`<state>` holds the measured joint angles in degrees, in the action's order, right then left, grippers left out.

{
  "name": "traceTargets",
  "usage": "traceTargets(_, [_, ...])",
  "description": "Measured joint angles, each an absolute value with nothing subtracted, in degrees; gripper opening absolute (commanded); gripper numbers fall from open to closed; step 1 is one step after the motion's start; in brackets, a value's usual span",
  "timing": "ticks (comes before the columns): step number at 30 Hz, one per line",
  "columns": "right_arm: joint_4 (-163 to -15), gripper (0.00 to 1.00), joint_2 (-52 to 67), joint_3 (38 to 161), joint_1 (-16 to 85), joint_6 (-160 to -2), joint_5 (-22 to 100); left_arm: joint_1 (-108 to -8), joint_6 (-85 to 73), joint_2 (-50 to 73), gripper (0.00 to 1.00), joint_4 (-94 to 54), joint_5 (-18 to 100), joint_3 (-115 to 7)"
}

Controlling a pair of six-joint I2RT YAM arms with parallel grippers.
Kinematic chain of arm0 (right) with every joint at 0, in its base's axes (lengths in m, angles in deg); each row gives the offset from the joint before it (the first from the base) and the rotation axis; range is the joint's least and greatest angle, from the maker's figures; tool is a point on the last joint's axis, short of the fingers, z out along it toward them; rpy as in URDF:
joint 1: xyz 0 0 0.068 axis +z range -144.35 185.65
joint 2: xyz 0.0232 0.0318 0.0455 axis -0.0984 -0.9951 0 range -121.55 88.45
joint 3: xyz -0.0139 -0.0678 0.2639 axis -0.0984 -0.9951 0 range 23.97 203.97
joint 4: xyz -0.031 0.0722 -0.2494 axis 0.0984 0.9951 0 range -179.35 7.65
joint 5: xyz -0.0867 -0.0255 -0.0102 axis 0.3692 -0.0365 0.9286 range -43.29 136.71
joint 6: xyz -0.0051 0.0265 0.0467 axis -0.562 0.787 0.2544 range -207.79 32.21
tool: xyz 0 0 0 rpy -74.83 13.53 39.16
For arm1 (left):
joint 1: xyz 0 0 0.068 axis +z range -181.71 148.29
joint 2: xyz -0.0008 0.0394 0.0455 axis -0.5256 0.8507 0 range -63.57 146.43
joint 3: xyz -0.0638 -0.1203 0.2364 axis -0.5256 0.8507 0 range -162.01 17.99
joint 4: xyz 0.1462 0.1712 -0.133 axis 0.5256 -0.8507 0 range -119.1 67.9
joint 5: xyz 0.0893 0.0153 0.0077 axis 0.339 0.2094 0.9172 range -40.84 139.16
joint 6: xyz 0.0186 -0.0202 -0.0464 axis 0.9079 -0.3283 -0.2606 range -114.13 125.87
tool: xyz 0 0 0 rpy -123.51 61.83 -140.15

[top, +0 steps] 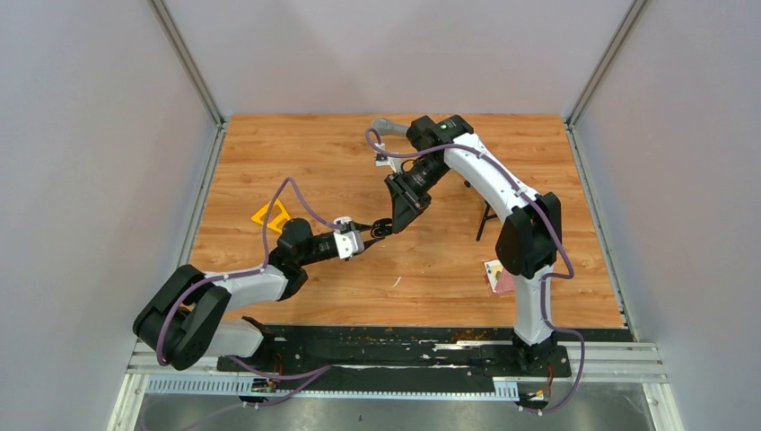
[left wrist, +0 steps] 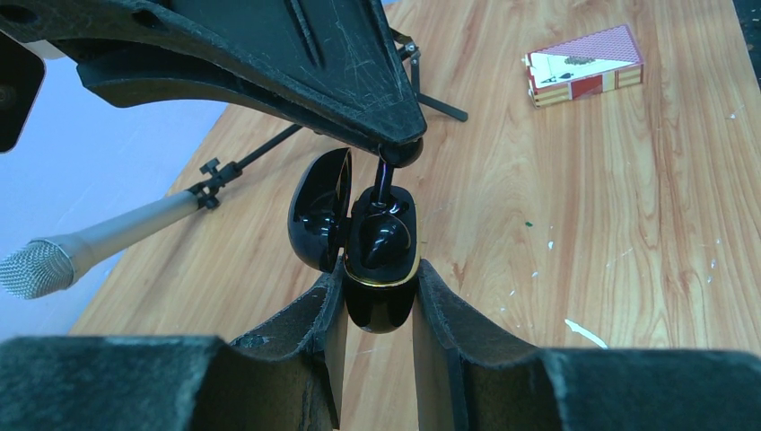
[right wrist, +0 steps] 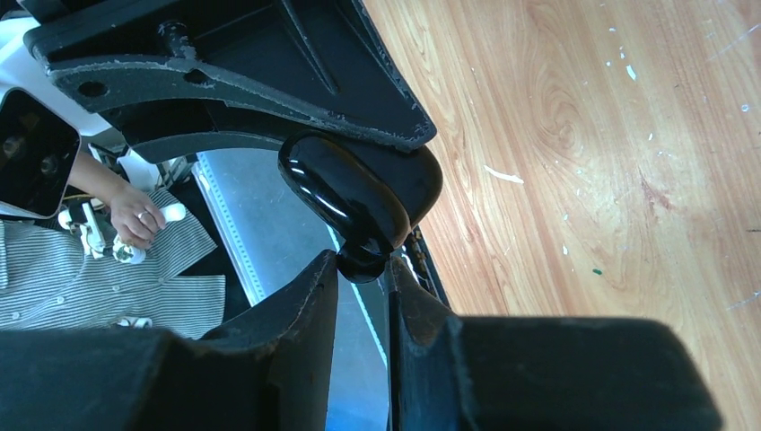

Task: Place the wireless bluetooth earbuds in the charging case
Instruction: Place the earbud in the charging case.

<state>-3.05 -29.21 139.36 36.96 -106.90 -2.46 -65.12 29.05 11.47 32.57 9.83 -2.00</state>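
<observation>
My left gripper [left wrist: 380, 274] is shut on a glossy black charging case [left wrist: 380, 305] with a gold rim, held above the table with its lid [left wrist: 319, 211] swung open to the left. My right gripper [right wrist: 363, 267] comes in from above, shut on a black earbud [right wrist: 363, 261]. In the left wrist view the earbud [left wrist: 381, 235] sits in the case's opening, its stem pinched at the right gripper's tip [left wrist: 400, 153]. In the top view both grippers meet at mid-table [top: 377, 228].
A microphone [left wrist: 54, 262] on a small black stand lies behind the case. A red card box [left wrist: 583, 65] lies near the right arm's base and also shows in the top view [top: 496, 276]. A yellow object [top: 272, 215] is at the left. A thin white sliver [left wrist: 585, 332] lies on the wood.
</observation>
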Motion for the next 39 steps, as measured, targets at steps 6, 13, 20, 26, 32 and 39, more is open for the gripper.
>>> traceTargets(6, [-3.22, 0.12, -29.21, 139.36, 37.46, -104.58, -0.32, -65.49, 29.48, 11.78, 0.00, 32.27, 9.80, -2.00])
traceTargets(13, [-3.18, 0.15, -29.21, 139.36, 38.25, -102.95, 2.50, -66.32, 31.25, 12.24, 0.00, 30.83, 9.83, -2.22])
traceTargets(20, [-3.14, 0.18, -29.21, 139.45, 38.93, -101.52, 4.80, -67.08, 32.30, 12.52, 0.00, 29.91, 9.96, -2.33])
traceTargets(26, [-3.18, 0.18, -29.21, 139.85, 39.80, -101.09, 7.29, -67.41, 31.65, 12.63, 0.00, 29.47, 11.57, -2.50])
traceTargets(32, [-3.25, 0.19, -29.21, 141.35, 40.65, -100.52, 10.44, -67.46, 30.40, 12.85, 0.00, 29.10, 12.47, -3.18])
traceTargets(39, [-3.25, 0.24, -29.21, 141.57, 41.35, -99.82, 12.45, -67.57, 30.51, 13.09, 0.00, 28.90, 12.16, -3.18])
